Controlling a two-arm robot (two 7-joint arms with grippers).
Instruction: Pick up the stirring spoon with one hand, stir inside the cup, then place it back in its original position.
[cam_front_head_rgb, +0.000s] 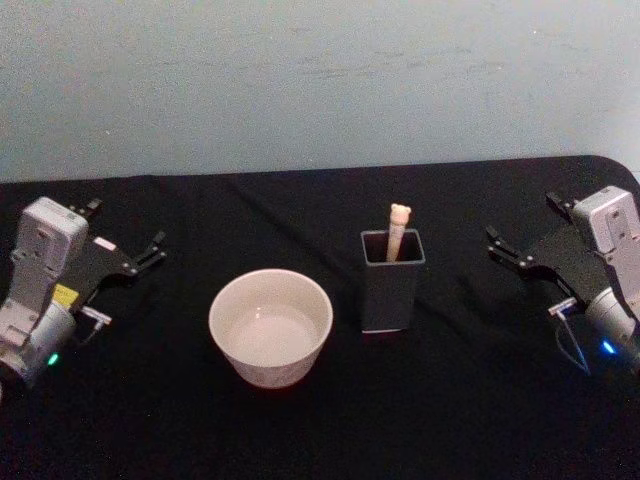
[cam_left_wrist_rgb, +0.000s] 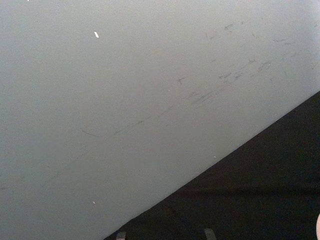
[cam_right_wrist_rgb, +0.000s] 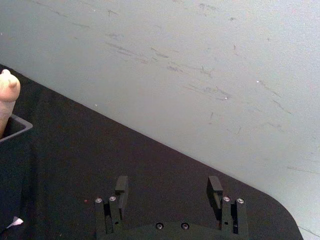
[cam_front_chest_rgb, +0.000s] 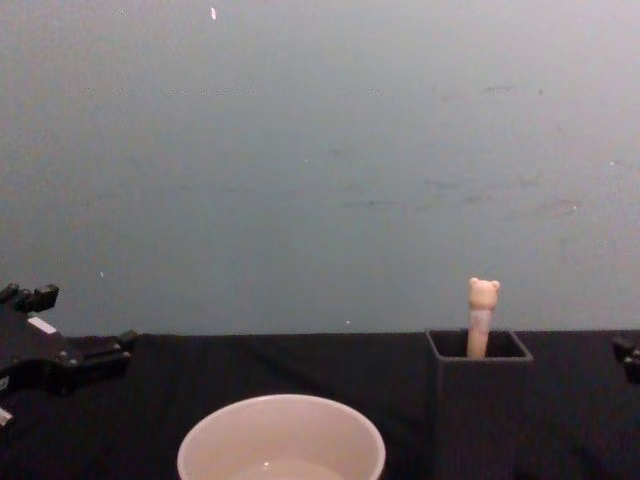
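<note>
Tabletop (cam_front_head_rgb: 300, 430): spoon (cam_front_head_rgb: 398, 228) in holder (cam_front_head_rgb: 390, 295), cup (cam_front_head_rgb: 270, 370) beside; left gripper (cam_front_head_rgb: 125, 225), right gripper (cam_front_head_rgb: 525, 220) spread, empty.

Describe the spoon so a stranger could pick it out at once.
On the black table, right of the cream cup, stands a dark grey square holder. The spoon stands in it, handle up. Only it has a beige handle topped by a tiny bear head.

The stirring spoon (cam_front_head_rgb: 398, 230) stands upright in the dark grey holder (cam_front_head_rgb: 391, 290), bear head up; the cream cup (cam_front_head_rgb: 271, 326) sits just left, mid-tabletop.
</note>
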